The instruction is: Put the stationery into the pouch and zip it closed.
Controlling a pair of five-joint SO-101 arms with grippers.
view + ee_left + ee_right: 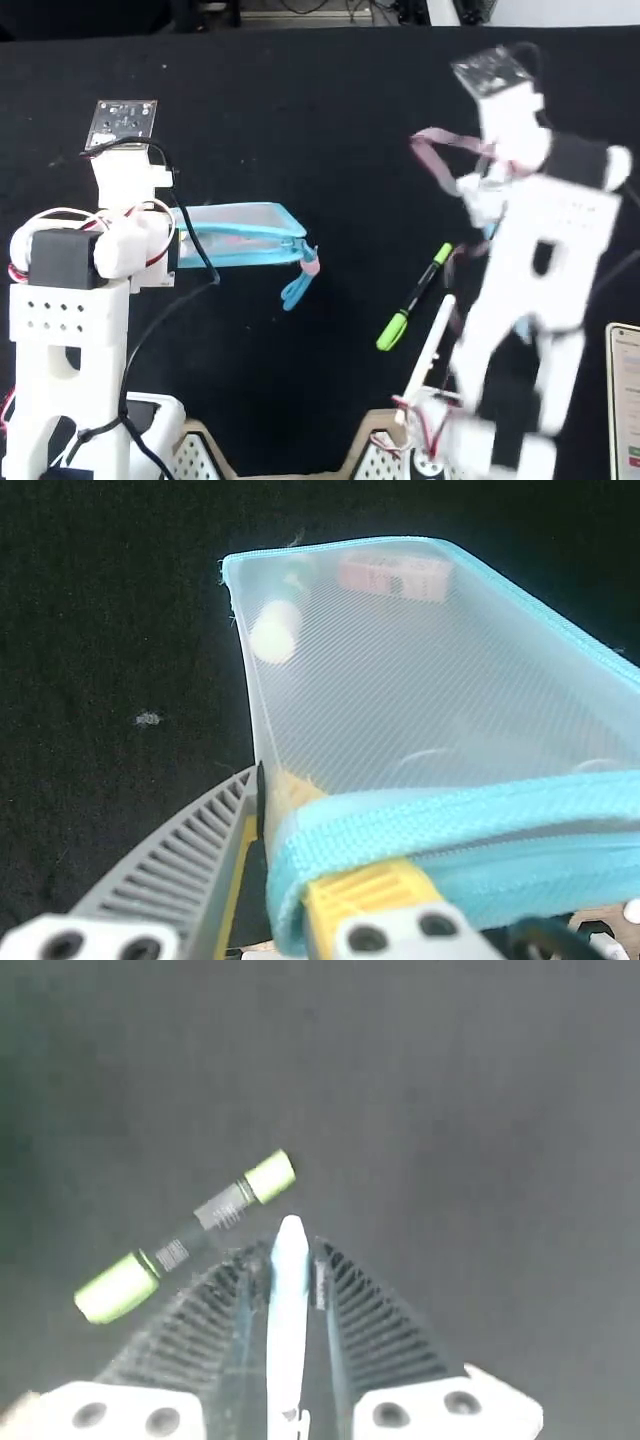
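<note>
Pouch (240,232): one end pinched in my left gripper (268,810). Well apart from the pouch, my right gripper (290,1260) is clamped on a white pen (288,1310), with a green highlighter (412,297) just beside it on the pouch side. Recommendation: carry the pen level and enter the pouch's zip mouth tip first.

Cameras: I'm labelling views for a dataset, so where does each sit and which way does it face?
High view: fixed above the table, looking down; left arm and right arm show, with pouch, highlighter and pen.
Left wrist view: on the left arm, looking along the left gripper, shut on the pouch's edge.
Right wrist view: on the right arm, looking past the right gripper, shut on the pen, at the highlighter.
Shared: high and right wrist views both show pen and highlighter.
</note>
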